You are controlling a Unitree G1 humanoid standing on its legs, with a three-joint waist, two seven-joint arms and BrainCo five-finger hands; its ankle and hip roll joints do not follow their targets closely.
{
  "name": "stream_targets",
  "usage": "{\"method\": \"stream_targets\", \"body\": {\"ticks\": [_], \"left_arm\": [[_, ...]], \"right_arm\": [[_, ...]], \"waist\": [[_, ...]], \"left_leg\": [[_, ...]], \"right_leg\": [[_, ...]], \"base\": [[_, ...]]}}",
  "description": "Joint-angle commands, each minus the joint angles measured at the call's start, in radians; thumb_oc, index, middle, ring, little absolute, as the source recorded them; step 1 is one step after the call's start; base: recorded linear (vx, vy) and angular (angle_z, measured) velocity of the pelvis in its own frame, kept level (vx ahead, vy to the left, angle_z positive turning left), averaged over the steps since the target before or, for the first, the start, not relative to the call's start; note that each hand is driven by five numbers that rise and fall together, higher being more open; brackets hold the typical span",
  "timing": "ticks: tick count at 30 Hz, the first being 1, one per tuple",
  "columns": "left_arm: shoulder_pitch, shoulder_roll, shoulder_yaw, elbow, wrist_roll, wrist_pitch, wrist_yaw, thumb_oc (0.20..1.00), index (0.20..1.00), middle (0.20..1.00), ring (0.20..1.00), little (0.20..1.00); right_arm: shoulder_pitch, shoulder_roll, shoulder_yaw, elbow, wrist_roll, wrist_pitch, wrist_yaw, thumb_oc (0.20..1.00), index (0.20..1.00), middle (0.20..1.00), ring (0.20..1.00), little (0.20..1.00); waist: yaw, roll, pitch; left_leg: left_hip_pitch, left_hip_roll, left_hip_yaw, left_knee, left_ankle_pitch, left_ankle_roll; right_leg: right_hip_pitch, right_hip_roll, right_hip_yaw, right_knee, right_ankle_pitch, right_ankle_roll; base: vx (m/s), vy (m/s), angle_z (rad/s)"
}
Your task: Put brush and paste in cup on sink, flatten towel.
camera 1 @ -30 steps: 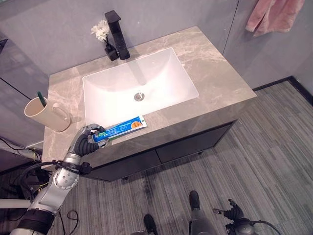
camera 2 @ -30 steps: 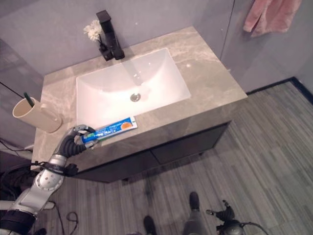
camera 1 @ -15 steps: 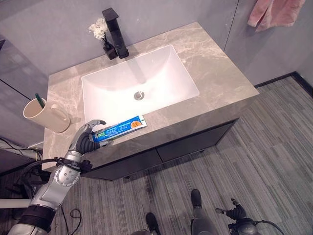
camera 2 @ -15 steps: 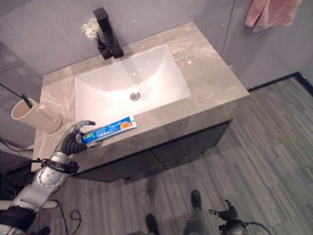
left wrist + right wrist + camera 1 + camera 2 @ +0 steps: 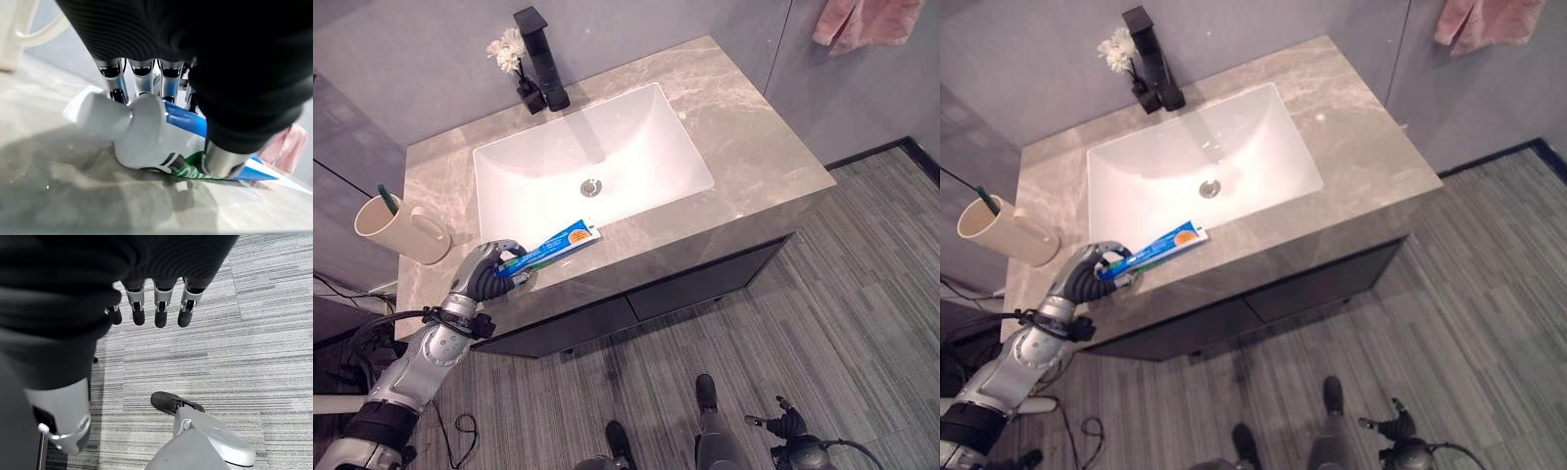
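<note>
Fingers (image 5: pixel 142 78) of left hand (image 5: pixel 487 272) curled round glossy blue toothpaste tube (image 5: pixel 553 244), marble counter (image 5: pixel 744 147)

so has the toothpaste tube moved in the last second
Yes. The toothpaste tube, gripped by the left hand, has swung its far end up toward the sink basin edge.

Toothpaste tube (image 5: pixel 551 246): blue with an orange patch, green band, white cap. Cup (image 5: pixel 396 228): cream, holding a green-handled toothbrush (image 5: pixel 385 193). Bench (image 5: pixel 744 157): beige-grey marble, veined. Basin (image 5: pixel 636 147): white. Tap (image 5: pixel 540 57): black. Flowers (image 5: pixel 507 48): white. Towel (image 5: pixel 862 20): pink. Floor (image 5: pixel 862 323): grey, striped.
</note>
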Motion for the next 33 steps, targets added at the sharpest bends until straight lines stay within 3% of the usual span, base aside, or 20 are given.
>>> {"method": "stream_targets", "body": {"ticks": [1, 2, 11, 19, 30, 33], "left_arm": [[0.013, 0.051, -0.138, 0.077, 0.155, 0.000, -0.033, 0.269, 0.269, 0.269, 0.269, 0.269], [0.013, 0.059, -0.146, 0.077, 0.166, -0.001, -0.030, 0.200, 0.200, 0.200, 0.200, 0.200], [-0.017, 0.129, -0.200, 0.070, 0.250, -0.004, 0.006, 0.200, 0.200, 0.200, 0.200, 0.200], [-0.010, 0.210, -0.108, -0.013, 0.287, 0.015, 0.054, 0.200, 0.200, 0.200, 0.200, 0.200], [-0.058, 0.279, 0.010, -0.074, 0.315, 0.038, 0.133, 0.200, 0.200, 0.200, 0.200, 0.200], [-0.070, 0.292, 0.043, -0.101, 0.318, 0.036, 0.152, 0.200, 0.200, 0.200, 0.200, 0.200]], "right_arm": [[-0.038, -0.010, -0.013, 0.007, 0.006, -0.034, -0.029, 1.000, 1.000, 1.000, 1.000, 1.000], [-0.036, -0.008, -0.012, 0.008, 0.005, -0.034, -0.028, 1.000, 1.000, 1.000, 1.000, 1.000], [-0.034, 0.005, -0.030, 0.098, 0.025, -0.032, -0.030, 1.000, 1.000, 1.000, 1.000, 1.000], [-0.028, 0.007, -0.159, 0.210, 0.190, -0.023, -0.030, 1.000, 1.000, 1.000, 1.000, 1.000], [-0.042, -0.023, -0.299, 0.196, 0.444, -0.067, -0.042, 1.000, 1.000, 1.000, 1.000, 1.000], [-0.035, -0.039, -0.319, 0.175, 0.446, -0.075, -0.052, 1.000, 1.000, 1.000, 1.000, 1.000]], "waist": [[-0.048, 0.001, 0.018], [-0.049, 0.000, 0.015], [-0.041, -0.026, -0.038], [-0.014, -0.089, -0.120], [-0.009, -0.138, -0.167], [-0.012, -0.146, -0.175]], "left_leg": [[0.007, 0.063, -0.113, 0.009, 0.024, -0.038], [0.011, 0.064, -0.113, 0.009, 0.024, -0.039], [0.054, 0.078, -0.129, 0.009, 0.017, -0.044], [0.090, 0.086, -0.158, 0.009, 0.010, -0.044], [0.090, 0.085, -0.172, 0.009, 0.012, -0.047], [0.092, 0.085, -0.171, 0.009, 0.010, -0.048]], "right_leg": [[0.059, -0.052, -0.010, 0.008, -0.013, 0.095], [0.063, -0.051, -0.011, 0.008, -0.015, 0.095], [0.126, -0.041, -0.035, 0.008, -0.035, 0.086], [0.189, -0.031, -0.061, 0.008, -0.055, 0.080], [0.208, -0.035, -0.073, 0.008, -0.053, 0.084], [0.208, -0.035, -0.071, 0.008, -0.051, 0.085]], "base": [[0.00, 0.000, 0.00], [0.00, 0.000, 0.00], [0.00, -0.010, 0.04], [0.00, -0.017, 0.10], [0.00, 0.000, 0.02], [0.00, 0.000, 0.00]]}}
